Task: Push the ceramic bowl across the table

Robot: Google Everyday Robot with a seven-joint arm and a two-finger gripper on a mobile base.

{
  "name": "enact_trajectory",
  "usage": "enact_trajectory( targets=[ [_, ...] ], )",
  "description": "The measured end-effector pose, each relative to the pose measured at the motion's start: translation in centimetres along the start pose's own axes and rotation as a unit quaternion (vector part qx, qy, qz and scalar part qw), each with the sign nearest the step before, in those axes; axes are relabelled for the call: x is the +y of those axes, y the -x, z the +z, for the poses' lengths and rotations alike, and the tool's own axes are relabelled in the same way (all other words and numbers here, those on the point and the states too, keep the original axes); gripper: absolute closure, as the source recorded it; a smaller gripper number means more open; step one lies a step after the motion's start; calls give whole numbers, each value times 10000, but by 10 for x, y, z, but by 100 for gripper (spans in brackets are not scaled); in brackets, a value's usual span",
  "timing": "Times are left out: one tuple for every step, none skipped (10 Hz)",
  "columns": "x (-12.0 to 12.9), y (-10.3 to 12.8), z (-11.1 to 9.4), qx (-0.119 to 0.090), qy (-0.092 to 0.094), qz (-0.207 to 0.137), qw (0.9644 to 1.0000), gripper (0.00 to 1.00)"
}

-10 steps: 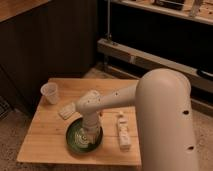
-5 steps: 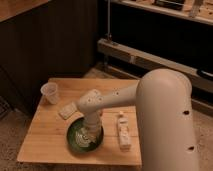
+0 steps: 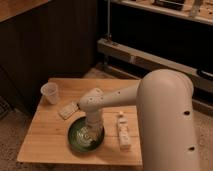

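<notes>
The dark-green ceramic bowl (image 3: 80, 137) sits on the light wooden table (image 3: 42, 137), near its front edge, left of centre. My gripper (image 3: 90, 134) reaches straight down from the white arm into the bowl, at its right inner part. The arm's wrist (image 3: 92, 105) hides the back right of the bowl.
A small translucent plastic cup (image 3: 50, 93) stands at the table's back left. A flat tan packet (image 3: 67, 110) lies just behind the bowl. A white bottle-shaped item (image 3: 122, 131) lies to the bowl's right. Dark shelving (image 3: 150, 55) stands behind the table.
The bowl is still in about the same place on the table, with the gripper still in it.
</notes>
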Motion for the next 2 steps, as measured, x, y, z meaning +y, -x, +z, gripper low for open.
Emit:
enact_trajectory(
  targets=[
    [0, 0, 0, 0, 1, 1, 10000, 91],
    [-1, 0, 0, -13, 5, 15, 10000, 91]
  ],
)
